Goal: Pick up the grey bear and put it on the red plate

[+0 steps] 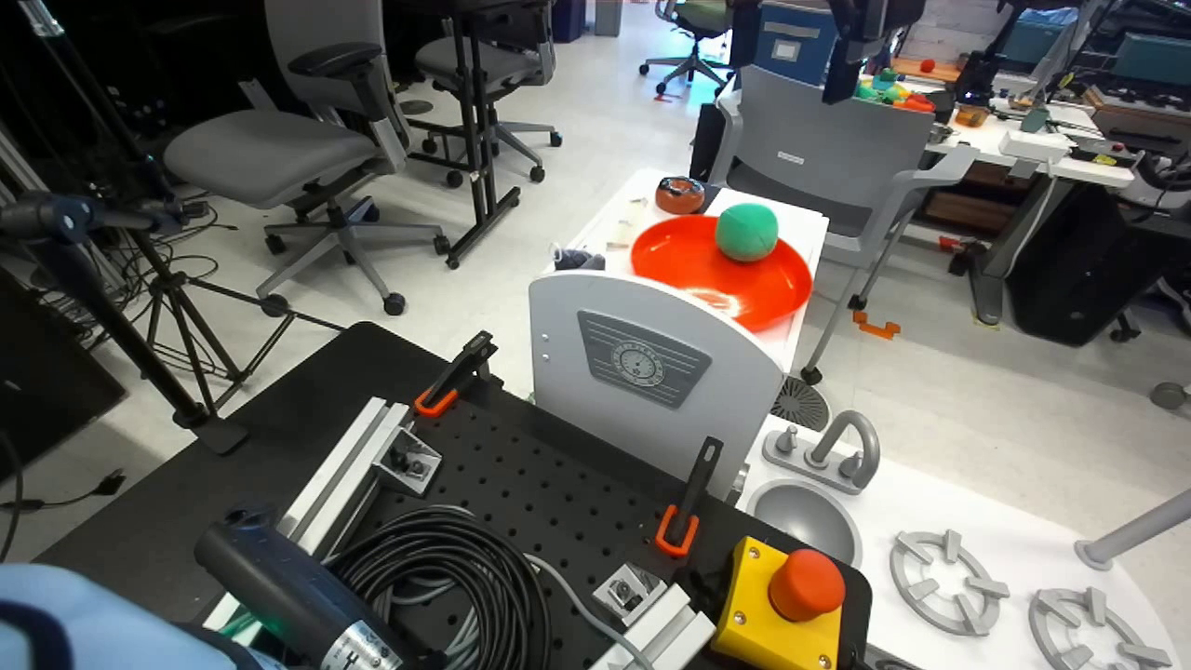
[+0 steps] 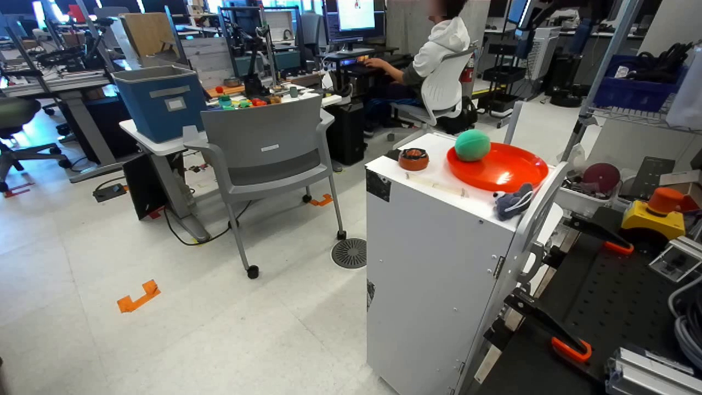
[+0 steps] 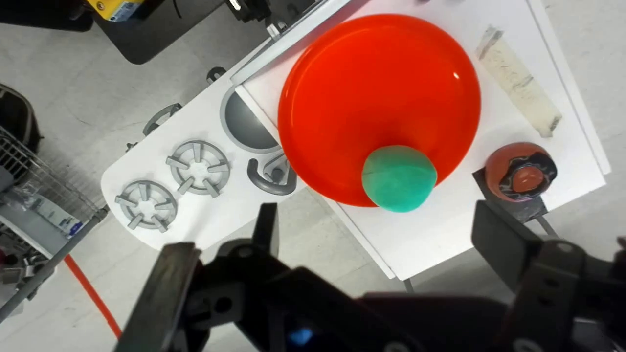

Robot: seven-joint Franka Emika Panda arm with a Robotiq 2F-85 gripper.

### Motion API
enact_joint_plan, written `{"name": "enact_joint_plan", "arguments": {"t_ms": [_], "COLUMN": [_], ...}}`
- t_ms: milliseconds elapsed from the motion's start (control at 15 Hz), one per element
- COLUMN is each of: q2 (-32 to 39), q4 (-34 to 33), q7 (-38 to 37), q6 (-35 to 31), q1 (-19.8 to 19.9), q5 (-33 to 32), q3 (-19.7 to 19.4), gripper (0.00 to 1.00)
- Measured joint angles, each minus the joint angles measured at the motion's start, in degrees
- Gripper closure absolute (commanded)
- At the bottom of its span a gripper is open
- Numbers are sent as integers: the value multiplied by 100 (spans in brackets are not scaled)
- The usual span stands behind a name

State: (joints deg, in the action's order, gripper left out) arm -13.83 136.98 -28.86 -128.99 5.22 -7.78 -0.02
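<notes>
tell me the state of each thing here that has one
gripper, open, holding nothing
red plate, face up on the white top
grey bear, off the red plate, on the white top
green ball, resting on the red plate near its rim
reddish-brown thing, off the red plate
black cable, coiled
monitor, lit
white chair, occupied
red button, cannot tell whether pressed

Pale floor [image 2: 230, 334], grey wheeled chair [image 2: 263, 137], cluttered desk [image 2: 164, 148], bright monitor [image 2: 355, 15]

On the white cabinet [image 2: 433, 258] lay 1 red plate [image 2: 502, 174], 1 grey bear [image 2: 509, 205], 1 round brown thing [image 2: 413, 162] and tape [image 3: 522, 89].
</notes>
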Motion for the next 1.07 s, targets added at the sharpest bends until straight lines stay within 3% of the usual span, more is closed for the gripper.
{"name": "enact_joint_plan", "arguments": {"t_ms": [1067], "q2": [62], "q4": [-189], "q7": [256], "q6": [-24], "q1": [129], "q5": [117], "q3": [-18], "gripper": [0]}}
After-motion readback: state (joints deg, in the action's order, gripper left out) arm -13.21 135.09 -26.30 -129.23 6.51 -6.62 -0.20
